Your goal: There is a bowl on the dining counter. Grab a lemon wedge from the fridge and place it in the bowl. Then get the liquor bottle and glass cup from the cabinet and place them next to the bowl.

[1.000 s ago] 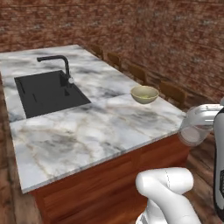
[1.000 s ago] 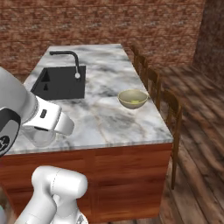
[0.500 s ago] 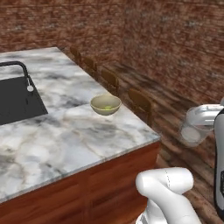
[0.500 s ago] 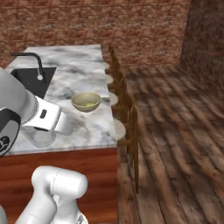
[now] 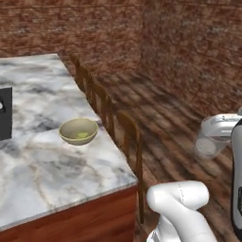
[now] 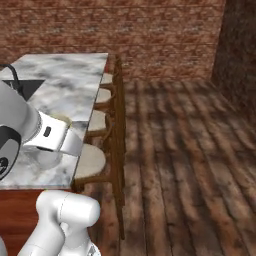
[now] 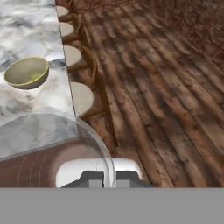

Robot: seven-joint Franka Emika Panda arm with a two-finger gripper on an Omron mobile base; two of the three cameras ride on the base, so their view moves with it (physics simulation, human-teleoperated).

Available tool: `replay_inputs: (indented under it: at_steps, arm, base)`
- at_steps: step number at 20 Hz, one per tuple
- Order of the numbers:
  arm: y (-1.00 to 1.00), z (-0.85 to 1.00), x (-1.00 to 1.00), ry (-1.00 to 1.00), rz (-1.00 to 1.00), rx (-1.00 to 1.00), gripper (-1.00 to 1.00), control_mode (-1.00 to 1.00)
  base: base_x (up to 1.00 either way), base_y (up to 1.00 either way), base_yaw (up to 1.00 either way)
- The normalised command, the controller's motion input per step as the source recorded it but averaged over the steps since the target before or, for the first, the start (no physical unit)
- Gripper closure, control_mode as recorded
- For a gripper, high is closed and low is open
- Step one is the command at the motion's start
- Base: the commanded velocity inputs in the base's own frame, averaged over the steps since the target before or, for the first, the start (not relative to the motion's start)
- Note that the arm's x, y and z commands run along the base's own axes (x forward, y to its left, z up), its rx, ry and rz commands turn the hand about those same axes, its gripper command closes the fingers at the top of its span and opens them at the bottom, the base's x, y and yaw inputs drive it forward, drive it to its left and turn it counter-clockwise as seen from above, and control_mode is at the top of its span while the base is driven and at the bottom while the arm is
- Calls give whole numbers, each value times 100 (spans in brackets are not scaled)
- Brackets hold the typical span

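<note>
My gripper (image 7: 105, 178) is shut on the rim of a clear glass cup (image 7: 89, 131), whose wall curves up in front of the hand camera. From the left base view the glass cup (image 5: 208, 140) hangs in the air to the right of the counter, above the floor. On the marble dining counter (image 5: 42, 165) stands an olive bowl (image 5: 79, 131) with a pale yellow-green lemon wedge (image 5: 83, 135) inside it. The hand view has the bowl (image 7: 26, 72) at upper left, well away from the cup. The liquor bottle, fridge and cabinet are out of view.
A row of wooden stools (image 5: 126, 137) (image 7: 82, 97) lines the counter's right edge. A black sink (image 5: 4, 113) sits at the far left. Dark plank floor (image 6: 180, 165) stretches to the right, up to brick walls (image 5: 189, 52).
The base cameras have swung, so the counter and bowl slid left and the sink nearly left the picture. The cup stays held in the shut gripper.
</note>
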Motion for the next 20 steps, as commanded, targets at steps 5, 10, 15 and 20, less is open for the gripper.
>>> replay_inputs:
  at_steps: [5, 10, 15, 20]
  arm:
    - [0, 0, 0, 0, 0, 0, 100, 100]
    - [0, 0, 0, 0, 0, 0, 100, 100]
    - [0, 0, 0, 0, 0, 0, 100, 100]
    - [0, 0, 0, 0, 0, 0, 100, 100]
  base:
    - [83, -91, 38]
    - [72, -89, 40]
    - [54, -89, 44]
    - [42, -91, 45]
